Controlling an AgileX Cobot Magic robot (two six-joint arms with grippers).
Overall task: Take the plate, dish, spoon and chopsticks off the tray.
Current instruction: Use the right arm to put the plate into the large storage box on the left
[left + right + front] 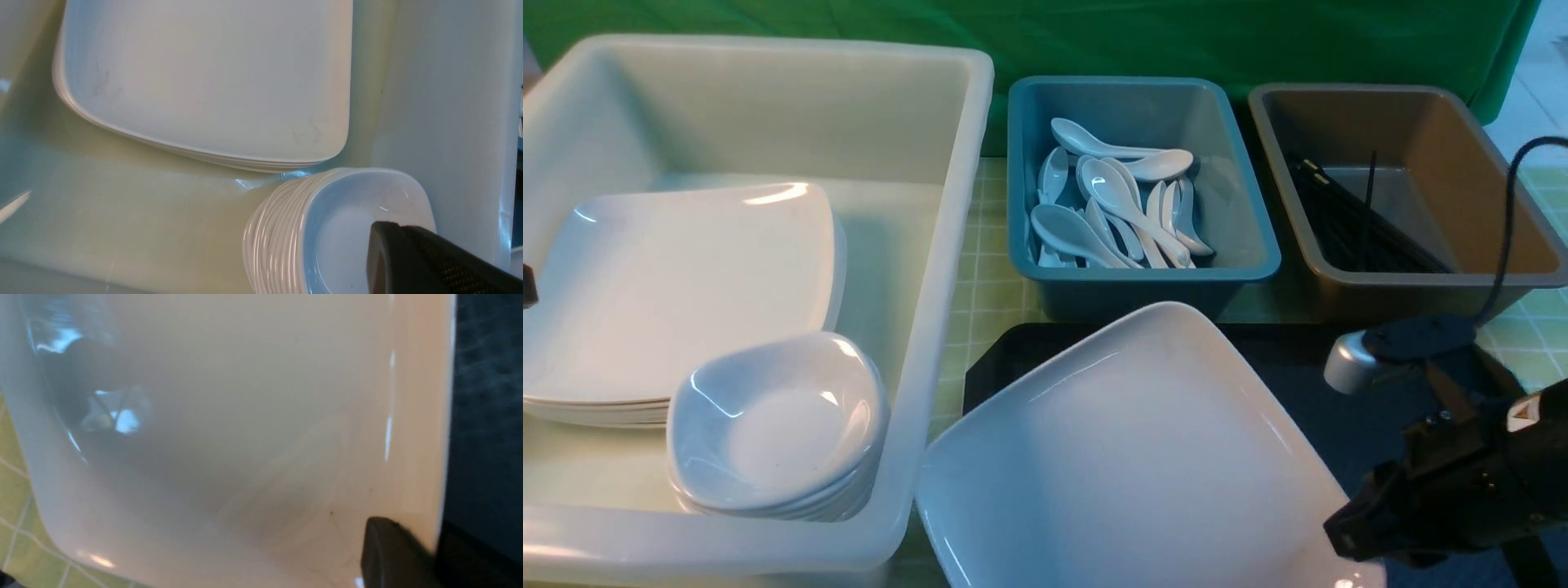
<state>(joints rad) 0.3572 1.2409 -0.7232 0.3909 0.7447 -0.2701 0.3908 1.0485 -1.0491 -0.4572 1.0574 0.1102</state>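
- Front view: right gripper [1343, 537] jaws pinch plate [1127, 457] rim, likely to lift it off tray [1339, 384].
- Left gripper [392, 255] jaws closed, empty, parked above dish stack [327, 228].

plate [1143, 457]: near edge clipped by the bottom of the front view; in the right wrist view it's a blur filling the frame. tray [1307, 359]: mostly buried under the plate and right arm [1486, 474], only far and right strips show. right gripper [1347, 535]: one finger [392, 555] on the plate's rim, the other hidden under it, grip unconfirmed. left gripper [412, 261]: single finger, clipped by the frame edge. chopsticks [1356, 233] in grey bin [1421, 106]: dark mass, uncountable.
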